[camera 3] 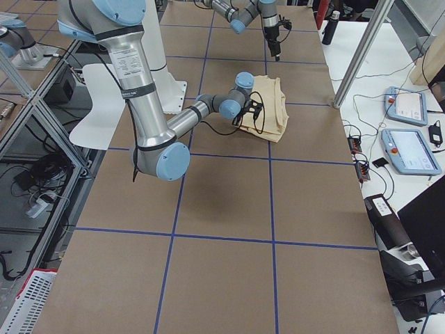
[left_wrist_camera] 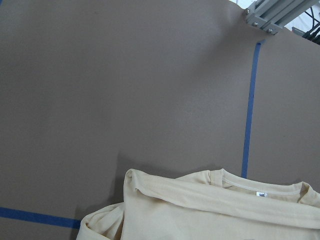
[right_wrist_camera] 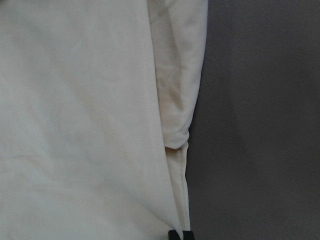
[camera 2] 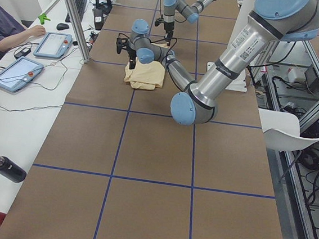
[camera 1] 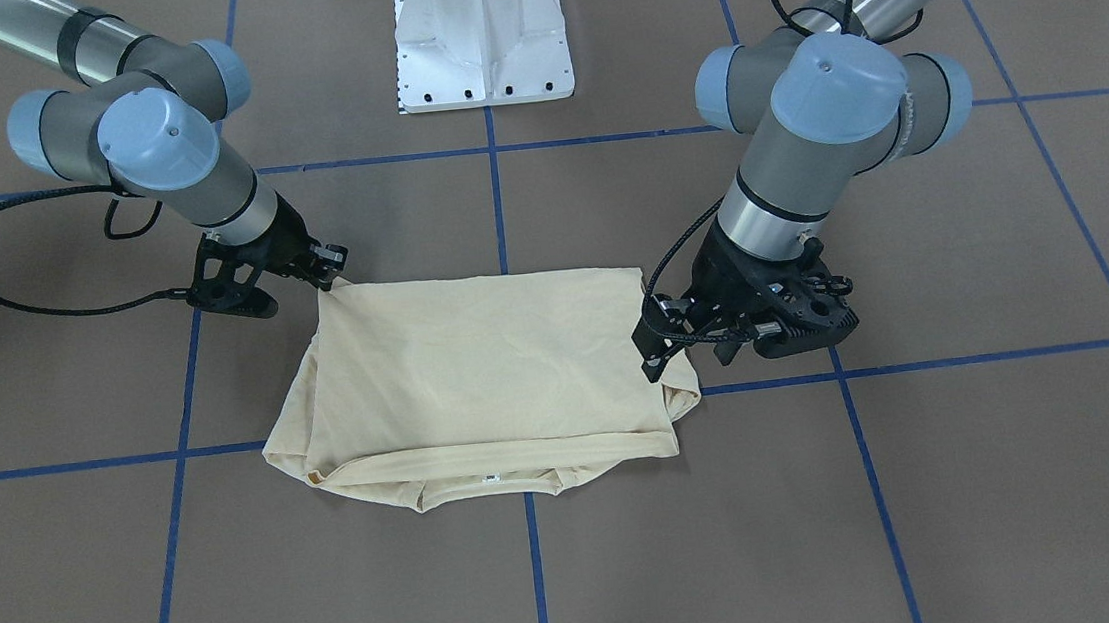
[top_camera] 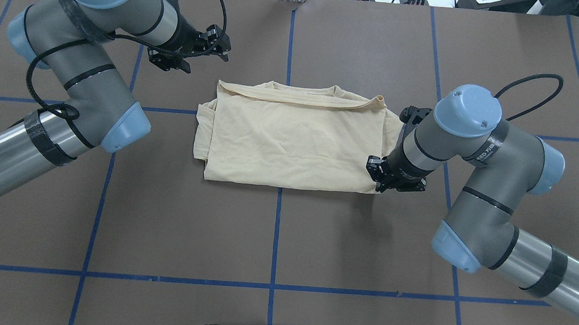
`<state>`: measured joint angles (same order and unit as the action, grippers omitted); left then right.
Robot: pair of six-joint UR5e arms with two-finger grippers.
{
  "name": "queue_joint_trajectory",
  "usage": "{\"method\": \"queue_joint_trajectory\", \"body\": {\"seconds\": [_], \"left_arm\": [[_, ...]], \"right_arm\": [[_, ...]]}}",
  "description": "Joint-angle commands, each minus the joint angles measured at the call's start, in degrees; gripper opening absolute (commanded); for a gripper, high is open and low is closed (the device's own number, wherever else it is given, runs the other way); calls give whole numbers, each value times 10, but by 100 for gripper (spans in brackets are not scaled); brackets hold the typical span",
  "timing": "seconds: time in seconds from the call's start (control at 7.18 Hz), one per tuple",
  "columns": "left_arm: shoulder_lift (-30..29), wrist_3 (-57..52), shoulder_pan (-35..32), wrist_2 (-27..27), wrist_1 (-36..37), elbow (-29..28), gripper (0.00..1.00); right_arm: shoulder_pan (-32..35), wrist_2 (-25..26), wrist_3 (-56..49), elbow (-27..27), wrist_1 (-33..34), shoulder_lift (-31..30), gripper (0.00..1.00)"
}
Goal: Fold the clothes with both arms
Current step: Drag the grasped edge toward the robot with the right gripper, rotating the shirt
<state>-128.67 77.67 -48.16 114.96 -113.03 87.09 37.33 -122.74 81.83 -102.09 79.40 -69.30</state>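
Right gripper (camera 1: 332, 269) pinches the folded shirt (camera 1: 478, 358) by 1 corner.

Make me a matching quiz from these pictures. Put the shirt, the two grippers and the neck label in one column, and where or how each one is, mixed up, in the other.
Column one:
1. shirt
2. left gripper
3. right gripper
4. neck label

Column two:
A. at a near-side corner of the garment, shut on the cloth
B. small and white, on the garment's far edge
C. cream, folded, lying flat
D. open, raised clear of the cloth

Pairs: 1-C, 2-D, 3-A, 4-B
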Motion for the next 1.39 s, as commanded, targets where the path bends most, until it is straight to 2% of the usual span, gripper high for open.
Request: {"method": "queue_joint_trajectory", "body": {"seconds": [0.0, 0.42, 0.7, 0.97, 1.25], "left_arm": [[0, -1, -2, 0, 0, 1, 91], [4, -1, -2, 0, 0, 1, 91], [9, -7, -2, 0, -1, 1, 91], [9, -7, -3, -1, -1, 1, 91], [13, -7, -4, -1, 0, 6, 91]], "right_arm": [[-7, -7, 0, -38, 44, -23, 0], [-48, -7, 0, -81, 65, -74, 0], [-96, -7, 1, -131, 162, -80, 0], [-122, -49, 12, -151, 223, -80, 0], [-142, -106, 14, -150, 242, -80, 0]]}}
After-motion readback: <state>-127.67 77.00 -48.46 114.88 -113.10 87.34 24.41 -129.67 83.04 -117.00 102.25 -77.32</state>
